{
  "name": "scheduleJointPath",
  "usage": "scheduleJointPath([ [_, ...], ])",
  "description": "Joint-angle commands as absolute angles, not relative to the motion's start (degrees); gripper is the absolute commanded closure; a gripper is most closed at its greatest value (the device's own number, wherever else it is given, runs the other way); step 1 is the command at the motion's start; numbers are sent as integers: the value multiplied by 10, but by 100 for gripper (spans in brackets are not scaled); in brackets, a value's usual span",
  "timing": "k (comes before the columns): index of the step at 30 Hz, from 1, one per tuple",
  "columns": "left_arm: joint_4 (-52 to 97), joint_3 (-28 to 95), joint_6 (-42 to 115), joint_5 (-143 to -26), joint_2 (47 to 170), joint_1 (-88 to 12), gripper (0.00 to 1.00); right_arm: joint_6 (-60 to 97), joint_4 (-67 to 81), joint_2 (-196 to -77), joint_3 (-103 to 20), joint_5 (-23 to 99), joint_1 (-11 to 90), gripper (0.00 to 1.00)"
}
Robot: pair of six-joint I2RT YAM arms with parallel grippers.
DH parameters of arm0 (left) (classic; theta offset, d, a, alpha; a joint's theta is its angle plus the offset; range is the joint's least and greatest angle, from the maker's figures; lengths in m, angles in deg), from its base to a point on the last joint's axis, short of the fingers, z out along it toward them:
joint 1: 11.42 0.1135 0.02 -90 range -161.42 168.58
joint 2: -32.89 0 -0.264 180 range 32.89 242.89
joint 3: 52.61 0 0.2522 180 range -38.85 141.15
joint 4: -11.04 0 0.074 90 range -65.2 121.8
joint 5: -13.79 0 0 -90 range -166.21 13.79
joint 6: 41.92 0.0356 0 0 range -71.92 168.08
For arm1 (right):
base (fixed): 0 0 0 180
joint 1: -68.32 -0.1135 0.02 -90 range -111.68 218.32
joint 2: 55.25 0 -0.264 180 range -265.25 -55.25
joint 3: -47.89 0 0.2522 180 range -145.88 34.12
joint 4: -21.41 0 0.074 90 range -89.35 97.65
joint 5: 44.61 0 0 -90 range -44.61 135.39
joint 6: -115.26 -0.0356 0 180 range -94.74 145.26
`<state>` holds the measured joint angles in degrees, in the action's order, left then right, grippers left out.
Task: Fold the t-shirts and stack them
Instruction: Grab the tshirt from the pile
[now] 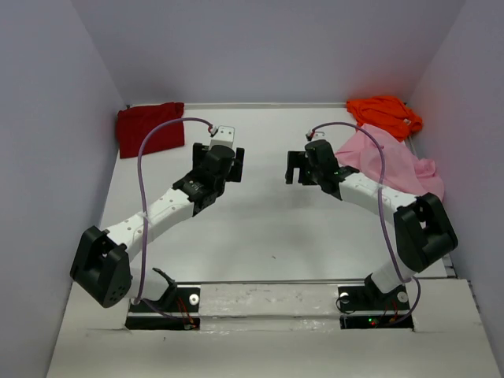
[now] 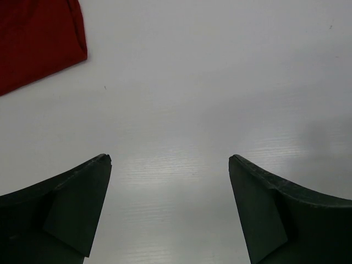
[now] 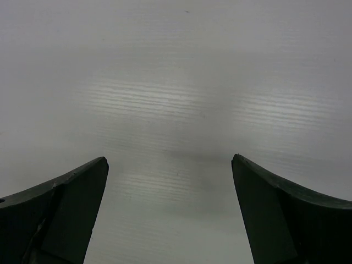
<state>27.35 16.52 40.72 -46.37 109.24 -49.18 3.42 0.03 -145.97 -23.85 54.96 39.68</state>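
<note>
One folded, two to go — nothing stacked.
We judge the dark red t-shirt (image 1: 150,128) folded; orange t-shirt (image 1: 386,114) and pink t-shirt (image 1: 391,163) lie rumpled; left gripper (image 2: 169,159) and right gripper (image 3: 169,159) gape wide, empty.

Left arm (image 1: 157,214) and right arm (image 1: 366,187): white tube links with chunky black joint housings. A thin purple-grey cable (image 1: 142,169) loops along each. Black base plates (image 1: 164,305) at bottom of frame, with a small green light (image 1: 370,320) on the right one. Left pincer (image 2: 169,159) and right pincer (image 3: 169,159): dark matte wedge-shaped fingers (image 2: 71,203) tapering to thin tips.
</note>
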Motion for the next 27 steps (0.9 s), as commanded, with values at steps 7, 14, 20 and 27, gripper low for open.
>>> scheduleJointPath([
  [7, 266, 187, 410, -474, 1074, -491, 1, 76, 10, -1410, -290, 635, 388, 0],
  [14, 265, 185, 410, -476, 1064, -492, 1, 109, -157, -1524, -507, 717, 420, 0],
  [20, 261, 181, 414, -474, 1052, -496, 1, 82, -183, -1571, -583, 661, 514, 1],
  [27, 259, 180, 415, -477, 1050, -501, 1, 79, -245, -1637, -676, 736, 552, 1],
])
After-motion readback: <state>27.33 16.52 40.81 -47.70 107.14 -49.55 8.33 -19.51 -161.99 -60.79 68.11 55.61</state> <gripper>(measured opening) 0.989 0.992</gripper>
